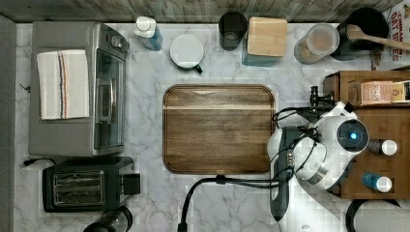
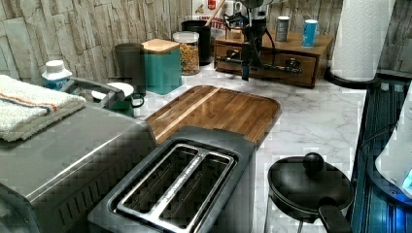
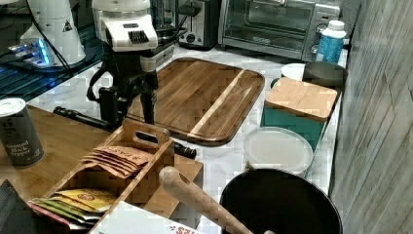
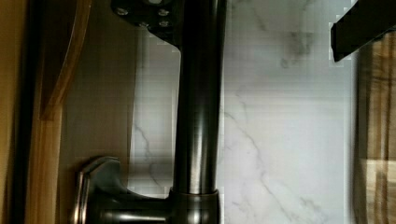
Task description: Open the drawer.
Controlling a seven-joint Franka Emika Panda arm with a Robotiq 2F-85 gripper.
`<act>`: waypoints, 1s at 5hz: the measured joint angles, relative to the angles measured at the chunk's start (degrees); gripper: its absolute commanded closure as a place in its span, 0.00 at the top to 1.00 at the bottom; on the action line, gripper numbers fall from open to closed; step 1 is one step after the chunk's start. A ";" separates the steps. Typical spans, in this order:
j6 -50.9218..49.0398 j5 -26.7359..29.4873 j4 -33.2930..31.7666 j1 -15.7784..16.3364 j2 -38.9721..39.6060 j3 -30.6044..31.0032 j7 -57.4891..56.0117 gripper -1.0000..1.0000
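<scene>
The drawer [image 2: 272, 65] sits in the wooden box on the marble tabletop [image 2: 316, 116], just beyond the cutting board [image 2: 218, 109]. The tool [image 4: 254, 28] hangs at the drawer's front, its fingers apart on either side of the black bar handle [image 4: 198, 107], not clamped on it.

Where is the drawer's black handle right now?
The handle runs across the drawer front, at the back of the left view's counter, beyond the cutting board. The gripper hangs right at it.
</scene>
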 measured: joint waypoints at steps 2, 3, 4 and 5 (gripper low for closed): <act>1.45 3.59 -1.90 3.08 -0.99 0.68 13.32 1.00; 1.79 3.54 -3.69 6.18 -2.08 0.71 16.73 1.00; 1.85 3.53 -6.27 9.01 -3.95 1.56 17.07 1.00; 1.85 3.47 -7.72 11.05 -4.98 3.43 21.51 1.00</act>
